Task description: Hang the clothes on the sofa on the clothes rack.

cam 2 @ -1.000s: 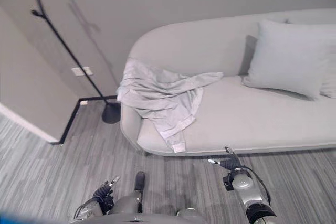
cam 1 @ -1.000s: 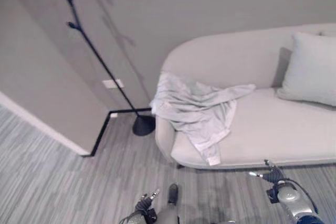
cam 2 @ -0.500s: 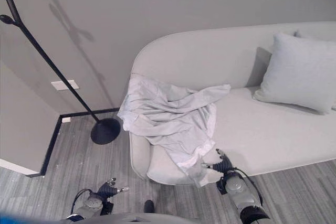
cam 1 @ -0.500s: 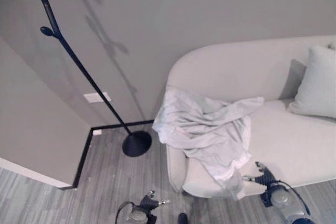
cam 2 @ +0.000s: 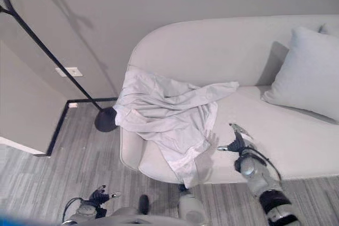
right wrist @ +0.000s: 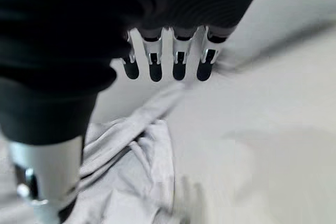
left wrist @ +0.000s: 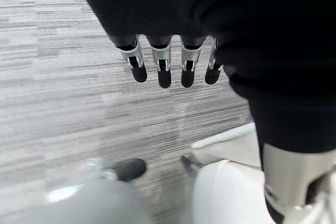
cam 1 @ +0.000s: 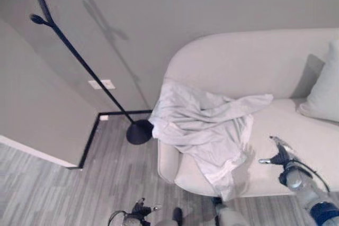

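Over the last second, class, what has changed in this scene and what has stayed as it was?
The right hand has risen from in front of the sofa to over its seat, beside the shirt, fingers open and holding nothing. The camera also shifted. The shirt stays draped on the sofa's end, the clothes rack bare, and the left hand low.

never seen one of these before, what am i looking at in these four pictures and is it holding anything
This is a two-legged robot with two arms ending in hands. The two wide pictures come from cameras in its head, looking down. They show a pale sofa with a crumpled light shirt draped over its arm and seat, a cushion, and a black clothes rack standing by the wall. The other two pictures come from wrist cameras looking along each hand. The right hand hovers open above the seat beside the shirt. The left hand hangs open over the floor. Nothing is held.
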### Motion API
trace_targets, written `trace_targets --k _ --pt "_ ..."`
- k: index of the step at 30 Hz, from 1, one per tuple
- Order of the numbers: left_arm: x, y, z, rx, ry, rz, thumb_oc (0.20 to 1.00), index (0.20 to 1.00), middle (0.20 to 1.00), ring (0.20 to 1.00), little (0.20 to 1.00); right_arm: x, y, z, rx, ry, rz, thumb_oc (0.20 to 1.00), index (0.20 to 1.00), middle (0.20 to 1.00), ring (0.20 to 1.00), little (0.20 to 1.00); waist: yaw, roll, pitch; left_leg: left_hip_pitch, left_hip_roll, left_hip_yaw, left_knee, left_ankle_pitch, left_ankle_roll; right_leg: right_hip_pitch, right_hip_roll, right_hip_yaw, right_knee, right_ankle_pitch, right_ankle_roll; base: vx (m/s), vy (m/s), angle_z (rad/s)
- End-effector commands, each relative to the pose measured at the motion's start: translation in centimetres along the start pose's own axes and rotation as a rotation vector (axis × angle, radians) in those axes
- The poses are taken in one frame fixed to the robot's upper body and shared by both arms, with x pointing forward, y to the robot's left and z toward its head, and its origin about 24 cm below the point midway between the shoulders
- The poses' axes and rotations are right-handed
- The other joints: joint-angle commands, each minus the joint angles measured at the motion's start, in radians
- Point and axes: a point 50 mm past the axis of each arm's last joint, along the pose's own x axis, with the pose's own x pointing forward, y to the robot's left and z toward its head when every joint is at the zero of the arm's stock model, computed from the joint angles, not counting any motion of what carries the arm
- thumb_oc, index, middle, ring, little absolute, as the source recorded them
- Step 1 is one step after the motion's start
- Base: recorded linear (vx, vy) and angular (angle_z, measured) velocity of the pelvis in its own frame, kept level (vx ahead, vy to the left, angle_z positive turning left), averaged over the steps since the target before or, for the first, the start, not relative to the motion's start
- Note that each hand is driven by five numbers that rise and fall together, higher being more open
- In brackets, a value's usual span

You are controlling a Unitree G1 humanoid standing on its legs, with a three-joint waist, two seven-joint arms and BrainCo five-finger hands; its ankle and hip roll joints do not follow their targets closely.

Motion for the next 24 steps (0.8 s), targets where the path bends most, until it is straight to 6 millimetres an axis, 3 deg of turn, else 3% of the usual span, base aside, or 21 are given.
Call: trace_targets --k 1,4,9,11,14,19,24 --pt "-0.1 1.3 -0.4 -0.035 -0.009 0.064 1.0 1.0 1.0 1.0 1.0 0.7 -1.1 2.3 -0.098 -0.144 -0.06 1.0 1.0 1.0 1.0 1.0 0.018 -0.089 -0.022 0.063 -0.07 -0.007 0.002 -0.027 -0.022 -0.028 -0.072 0.081 -0.047 0.059 0.036 0.14 -0.177 0.67" --pt "-0.3 -0.1 -0.3 -0.015 -0.024 0.032 1.0 1.0 1.0 1.0 1.0 1.0 -0.3 1.8 -0.139 -0.115 -0.067 1.0 1.0 1.0 1.0 1.0 0.03 -0.063 -0.031 0.037 -0.036 -0.042 -0.001 -0.01 -0.038 -0.013 -0.064 0.033 -0.051 0.04 0.009 0.08 -0.15 0.31" --pt "-0.1 -0.6 0.9 -0.004 -0.071 0.046 1.0 1.0 1.0 1.0 1.0 2.5 -0.6 2.7 -0.039 -0.055 -0.153 1.0 1.0 1.0 1.0 1.0 0.04 -0.032 -0.003 -0.051 -0.041 -0.073 0.02 0.005 -0.041 -0.072 -0.067 0.004 -0.044 0.044 0.005 -0.08 -0.031 0.39" --pt "0.0 -0.6 2.0 0.008 -0.11 0.063 1.0 1.0 1.0 1.0 1.0 4.0 -2.4 4.1 -0.001 -0.057 -0.28 1.0 1.0 1.0 1.0 1.0 0.06 -0.014 0.024 -0.14 -0.058 -0.086 0.05 0.011 -0.042 -0.13 -0.076 -0.001 -0.054 0.057 0.007 -0.13 0.012 0.2" --pt "0.1 -0.6 2.6 0.027 -0.132 0.069 1.0 1.0 1.0 1.0 1.0 4.7 -3.0 4.8 0.013 -0.056 -0.312 1.0 1.0 1.0 1.0 1.0 0.067 -0.007 0.03 -0.177 -0.066 -0.09 0.064 0.01 -0.041 -0.153 -0.081 -0.001 -0.066 0.066 0.011 -0.05 0.019 0.28" --pt "0.4 -0.2 4.0 0.033 -0.169 0.108 1.0 1.0 1.0 1.0 1.0 6.7 -6.9 7.0 0.047 -0.061 -0.456 1.0 1.0 1.0 1.0 1.0 0.102 0.012 0.062 -0.309 -0.11 -0.094 0.127 0.007 -0.039 -0.241 -0.104 0.012 -0.092 0.096 0.023 -0.02 0.064 0.01" --pt "0.5 0.2 7.8 0.013 -0.306 0.124 1.0 1.0 1.0 1.0 1.0 7.7 -11.0 7.9 0.062 -0.049 -0.583 1.0 1.0 1.0 1.0 1.0 0.131 0.032 0.108 -0.422 -0.16 -0.082 0.204 -0.011 -0.037 -0.335 -0.12 0.025 -0.083 0.121 0.029 -0.06 0.07 0.17"
